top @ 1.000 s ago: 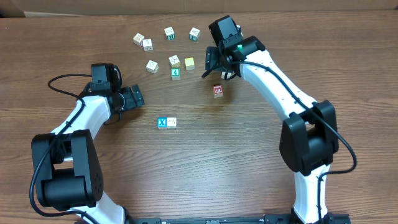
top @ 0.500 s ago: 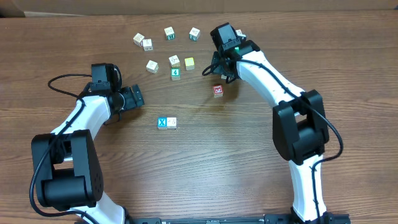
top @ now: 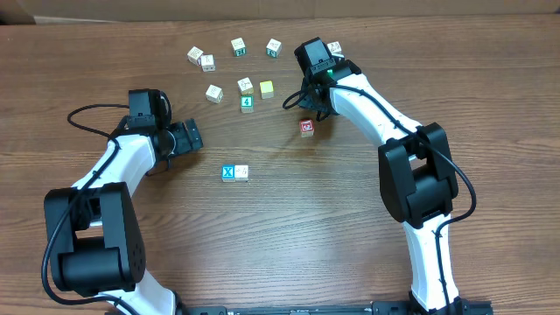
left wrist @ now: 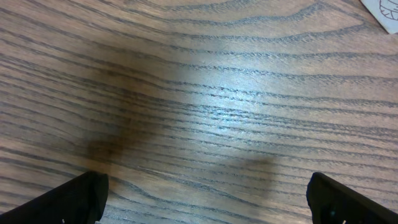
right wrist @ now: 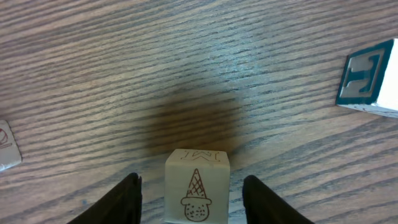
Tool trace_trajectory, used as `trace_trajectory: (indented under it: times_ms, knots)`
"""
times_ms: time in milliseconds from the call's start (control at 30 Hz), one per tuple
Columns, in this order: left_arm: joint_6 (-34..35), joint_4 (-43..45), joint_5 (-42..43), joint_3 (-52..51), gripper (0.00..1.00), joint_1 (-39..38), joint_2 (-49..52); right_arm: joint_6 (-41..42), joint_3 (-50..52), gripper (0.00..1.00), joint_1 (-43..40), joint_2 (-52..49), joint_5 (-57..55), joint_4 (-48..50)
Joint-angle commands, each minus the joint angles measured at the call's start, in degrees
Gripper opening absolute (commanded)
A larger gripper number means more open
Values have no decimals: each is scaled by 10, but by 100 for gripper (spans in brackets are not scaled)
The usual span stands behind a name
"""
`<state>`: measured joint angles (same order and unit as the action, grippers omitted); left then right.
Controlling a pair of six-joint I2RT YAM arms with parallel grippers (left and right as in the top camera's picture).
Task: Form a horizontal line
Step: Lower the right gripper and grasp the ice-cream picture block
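A wooden table [top: 289,219] is shown from above, with small letter cubes scattered along its far side. A line has been started near the middle, where a blue cube with a white X [top: 228,172] is set touching a pale cube [top: 241,172]. A green-faced cube marked 4 [top: 247,102] lies well apart from them.

The right gripper [right wrist: 191,179] is lowered astride a cream cube with an ice-cream cone drawing [right wrist: 197,186]. Its jaws are partly open, and bare wood is visible in both gaps, so nothing is gripped yet. From above this cube is hidden under the gripper, near a red-faced cube [top: 306,128]. The left gripper [left wrist: 207,186] is spread wide over bare wood, with nothing between its fingers.

The step in hand is judged to be the grasp of the cream cube. It would be done well if the cube were kept centred, its flat sides met squarely, and the closing finished before any lift, so that no twist is given. The red-faced cube is best left undisturbed.
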<state>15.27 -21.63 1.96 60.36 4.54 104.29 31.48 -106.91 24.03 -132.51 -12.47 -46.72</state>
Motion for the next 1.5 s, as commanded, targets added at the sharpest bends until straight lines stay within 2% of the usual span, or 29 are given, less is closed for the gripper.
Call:
trace_trajectory:
  times_ms: [0,100,167,200,233,533,1033,1167,1433,1467]
  knots:
    - [6,0,4,-2,100,0,7,2,1,42,-2,-1,-11,1]
    - [6,0,5,-2,99,0,7,2,1,36,-2,-1,-10,1]
    - [6,0,4,-2,100,0,7,2,1,36,-2,-1,-10,0]
    - [6,0,4,-2,100,0,7,2,1,44,-2,-2,-10,-2]
    - [6,0,5,-2,100,0,7,2,1,46,-2,-2,-10,-2]
    - [6,0,4,-2,100,0,7,2,1,41,-2,-3,-10,-4]
    - [6,0,4,-2,100,0,7,2,15,41,-2,-3,-12,3]
    - [6,0,4,-2,99,0,7,2,15,29,-2,-3,-12,8]
    - [6,0,4,-2,99,0,7,2,14,23,-2,-3,-8,-1]
    - [6,0,4,-2,100,0,7,-2,10,19,-2,-3,-8,-1]
